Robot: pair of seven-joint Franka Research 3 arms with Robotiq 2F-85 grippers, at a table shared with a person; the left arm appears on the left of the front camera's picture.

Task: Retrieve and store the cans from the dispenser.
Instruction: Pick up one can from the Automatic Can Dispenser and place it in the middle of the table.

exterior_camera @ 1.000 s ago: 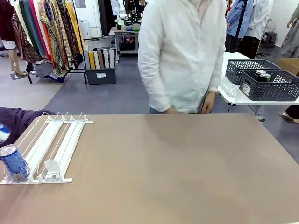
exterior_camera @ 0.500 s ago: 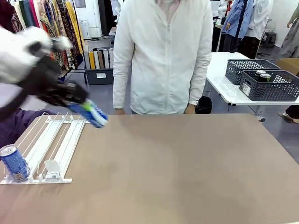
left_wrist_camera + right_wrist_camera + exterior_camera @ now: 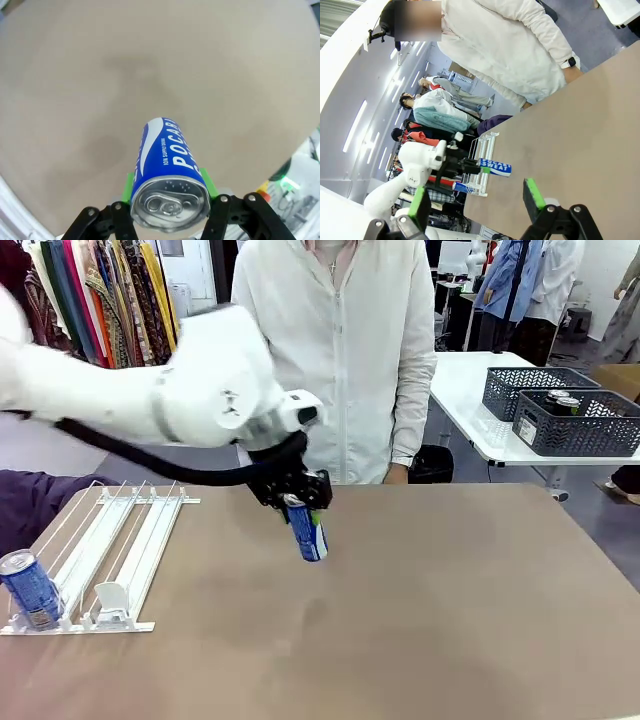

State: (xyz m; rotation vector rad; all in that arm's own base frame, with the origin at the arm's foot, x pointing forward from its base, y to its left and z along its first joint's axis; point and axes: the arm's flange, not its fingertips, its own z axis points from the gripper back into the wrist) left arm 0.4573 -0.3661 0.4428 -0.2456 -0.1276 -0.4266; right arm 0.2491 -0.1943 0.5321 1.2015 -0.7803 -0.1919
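Note:
My left gripper [image 3: 297, 502] hangs over the middle of the table, shut on a blue can [image 3: 309, 531] that points down and tilts slightly. In the left wrist view the same can [image 3: 165, 165], printed in white letters, sits between the green pads [image 3: 128, 186] of the left gripper [image 3: 169, 194], silver top toward the camera. The white dispenser [image 3: 110, 550] lies at the table's left, with another blue can [image 3: 30, 588] upright at its front stop bar. My right gripper [image 3: 476, 198] is open with nothing between its fingers, off to the side of the table.
A person in a white shirt [image 3: 335, 350] stands at the far edge, hands low by the table. Dark lattice baskets [image 3: 575, 420] holding cans sit on a white side table at the right. The brown table [image 3: 450, 620] is bare on its right half.
My left arm has swung in from the left, carrying the blue can rightward and down to the table's middle. The person has shifted to the left.

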